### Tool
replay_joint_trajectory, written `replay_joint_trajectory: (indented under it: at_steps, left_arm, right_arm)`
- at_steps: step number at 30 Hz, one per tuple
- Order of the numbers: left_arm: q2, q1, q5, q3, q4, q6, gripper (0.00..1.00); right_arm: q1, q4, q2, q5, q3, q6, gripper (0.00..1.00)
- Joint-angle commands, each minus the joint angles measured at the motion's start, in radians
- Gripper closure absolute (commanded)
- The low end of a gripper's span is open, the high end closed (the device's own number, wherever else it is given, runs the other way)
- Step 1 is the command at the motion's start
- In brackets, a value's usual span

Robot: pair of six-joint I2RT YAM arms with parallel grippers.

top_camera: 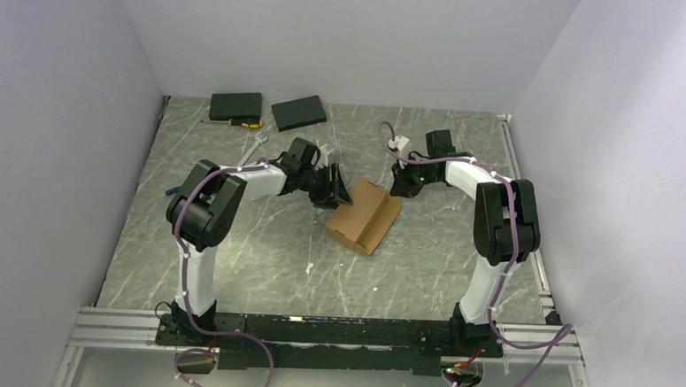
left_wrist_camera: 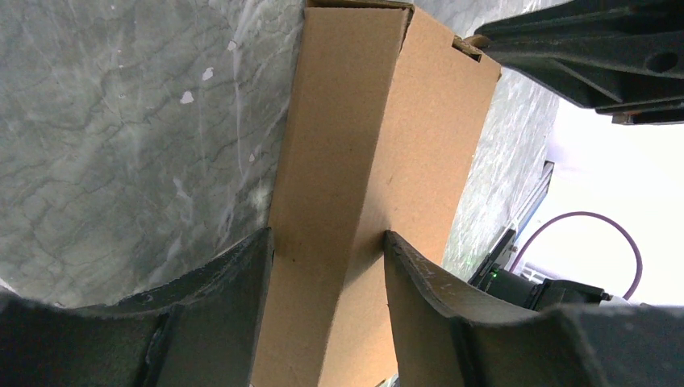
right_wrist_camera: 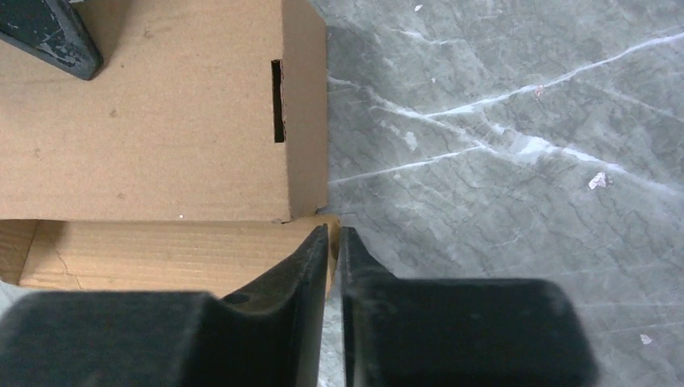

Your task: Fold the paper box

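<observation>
no legible text, paper box (top_camera: 364,214) unmarked, no labels or numbers

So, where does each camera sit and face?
Top external: above and behind the bases, facing down at the table; left arm and right arm show.
Left wrist: on the left arm, facing the paper box; left gripper is part open around it.
Right wrist: on the right arm, facing down; right gripper pinches a flap edge.
Shared: the paper box in all; each wrist view shows the other gripper.
</observation>
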Motion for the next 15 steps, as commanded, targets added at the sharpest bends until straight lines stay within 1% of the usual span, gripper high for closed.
replay_joint_trajectory:
  at_steps: [1, 2, 3, 7, 15]
  left_arm:
    - [0.029, 0.004, -0.045, -0.004, -0.054, 0.039, 0.43]
    - [0.028, 0.003, -0.044, -0.004, -0.054, 0.040, 0.43]
    - [0.027, 0.004, -0.046, -0.003, -0.055, 0.041, 0.43]
    - [0.024, 0.003, -0.046, -0.004, -0.059, 0.042, 0.43]
    - [0.026, 0.004, -0.045, -0.003, -0.056, 0.040, 0.43]
  right_arm:
    - [0.005, -0.016, -0.016, -0.032, 0.028, -0.055, 0.93]
    - [0.005, -0.028, -0.014, -0.036, 0.031, -0.064, 0.99]
    - [0.005, -0.039, -0.014, -0.041, 0.033, -0.073, 1.00]
    - [0.015, -0.046, -0.033, -0.037, 0.009, -0.111, 1.00]
    - [0.060, 0.010, -0.157, 0.003, -0.121, -0.254, 1.00]
